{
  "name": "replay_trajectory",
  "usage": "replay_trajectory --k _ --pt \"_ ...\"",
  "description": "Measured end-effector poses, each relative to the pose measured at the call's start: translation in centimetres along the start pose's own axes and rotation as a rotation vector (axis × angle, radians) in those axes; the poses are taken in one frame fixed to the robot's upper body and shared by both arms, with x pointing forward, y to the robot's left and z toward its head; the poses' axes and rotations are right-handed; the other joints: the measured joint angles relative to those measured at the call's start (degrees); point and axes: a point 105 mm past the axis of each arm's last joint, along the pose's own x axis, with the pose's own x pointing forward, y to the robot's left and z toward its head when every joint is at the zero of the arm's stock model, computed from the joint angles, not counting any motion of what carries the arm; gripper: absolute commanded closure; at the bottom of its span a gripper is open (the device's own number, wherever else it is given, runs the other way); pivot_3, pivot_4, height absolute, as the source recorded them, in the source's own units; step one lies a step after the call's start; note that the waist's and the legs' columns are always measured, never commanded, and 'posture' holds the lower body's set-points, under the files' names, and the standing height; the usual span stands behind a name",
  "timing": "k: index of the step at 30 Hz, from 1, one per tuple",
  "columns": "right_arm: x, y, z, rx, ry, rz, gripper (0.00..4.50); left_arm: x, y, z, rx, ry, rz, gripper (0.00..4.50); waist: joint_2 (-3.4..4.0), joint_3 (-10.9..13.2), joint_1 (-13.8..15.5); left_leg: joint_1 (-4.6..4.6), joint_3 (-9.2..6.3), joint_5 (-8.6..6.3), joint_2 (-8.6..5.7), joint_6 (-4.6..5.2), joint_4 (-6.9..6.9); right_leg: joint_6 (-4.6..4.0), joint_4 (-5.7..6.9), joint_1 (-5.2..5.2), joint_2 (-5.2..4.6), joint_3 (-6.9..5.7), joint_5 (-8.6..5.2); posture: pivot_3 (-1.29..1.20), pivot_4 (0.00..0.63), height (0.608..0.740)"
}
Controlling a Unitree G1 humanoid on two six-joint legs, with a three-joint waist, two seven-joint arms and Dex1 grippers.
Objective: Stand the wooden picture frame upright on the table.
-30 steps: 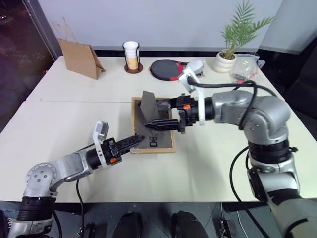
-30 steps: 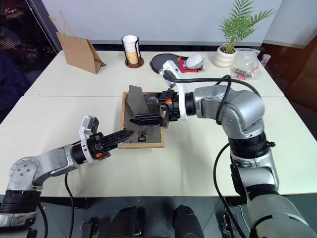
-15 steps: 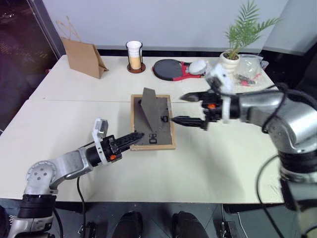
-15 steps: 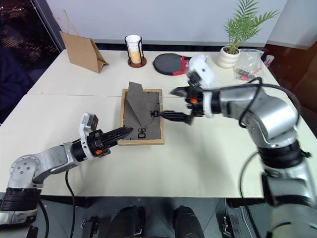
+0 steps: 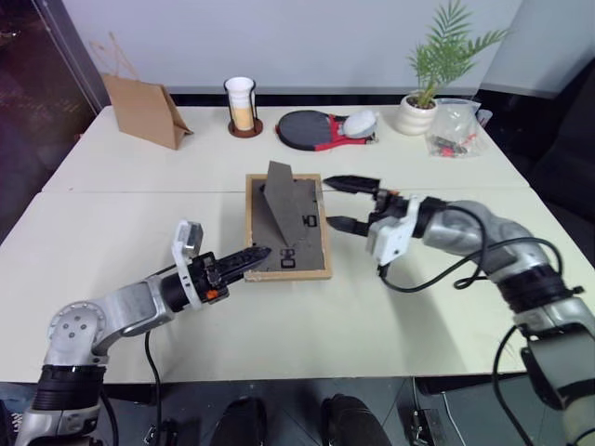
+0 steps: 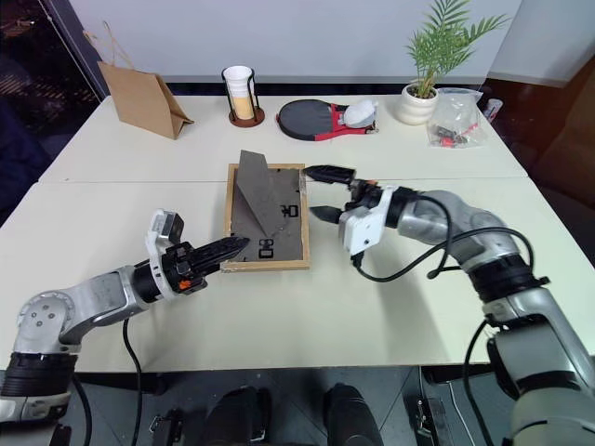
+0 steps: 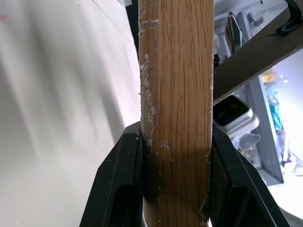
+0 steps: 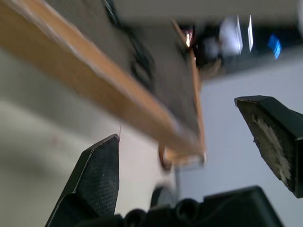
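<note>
Head views: picture frame (image 5: 287,226) held face-down above mid table (image 5: 112,232), dark back up, fold-out stand (image 5: 277,200) sticking up off the back. Front of frame hidden. Left gripper (image 5: 253,254) at frame's near-left corner, fingers closed on the wood edge; exact contact hard to see from here. Right gripper (image 5: 346,203) just beside frame's right edge, jaws spread wide, nothing between them, not touching frame. Far side of table: paper bag (image 5: 144,110), cup (image 5: 241,104) in a dark holder, paddle (image 5: 311,128), potted plant (image 5: 426,79), plastic bag (image 5: 456,127), contents too small to tell.

L wrist view: wood edge (image 7: 176,109) of frame clamped between both black fingers (image 7: 118,184); frame runs out of shot, stand partly cut off.

R wrist view: fingers (image 8: 97,177) far apart, empty. Frame edge (image 8: 94,87) beyond them, blurred; back hardware hard to make out.
</note>
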Motion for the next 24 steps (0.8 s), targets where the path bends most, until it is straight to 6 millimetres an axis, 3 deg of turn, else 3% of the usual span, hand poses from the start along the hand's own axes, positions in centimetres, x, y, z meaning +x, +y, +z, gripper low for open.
replay_trajectory --k 7,10,15,19,24 --pt "2.4 0.1 0.4 -0.093 -0.09 -0.043 0.03 0.0 0.0 -0.1 -0.001 0.003 -0.001 3.46 0.0 0.0 0.1 0.0 -0.04 0.01 0.01 -0.01 0.02 0.0 0.01 0.03 -0.06 -0.01 0.0 0.0 0.15 0.74" --pt "2.6 0.6 0.0 -0.1 -0.089 -0.03 0.83 0.0 0.0 -0.2 -0.004 0.003 -0.001 3.46 0.0 0.0 0.09 0.0 -0.04 0.01 0.01 -0.01 0.02 0.0 0.01 0.05 -0.08 -0.01 0.0 0.0 0.15 0.74" --pt "2.5 1.0 -0.4 -0.099 -0.085 -0.047 3.34 -0.1 -0.2 -0.7 -0.025 -0.007 -0.031 3.46 0.0 0.0 0.02 0.0 -0.05 0.01 0.01 -0.01 0.01 0.0 0.04 0.03 -0.08 -0.01 0.01 0.0 0.15 0.74" --pt "2.7 0.9 -0.4 -0.11 -0.098 -0.051 3.43 -0.2 -0.3 -0.8 -0.036 -0.016 -0.043 3.46 -0.01 0.01 -0.1 0.04 -0.08 0.0 0.02 0.0 0.02 0.01 0.1 0.06 -0.06 -0.01 0.01 0.0 0.15 0.74" --pt "2.5 1.4 -0.5 -0.077 -0.104 -0.021 3.43 -0.6 -0.9 -1.0 0.02 0.016 -0.023 1.04 -0.02 0.01 -0.09 0.04 -0.1 -0.02 0.01 0.05 0.03 0.0 0.1 0.08 -0.07 -0.02 0.01 0.0 0.15 0.74"
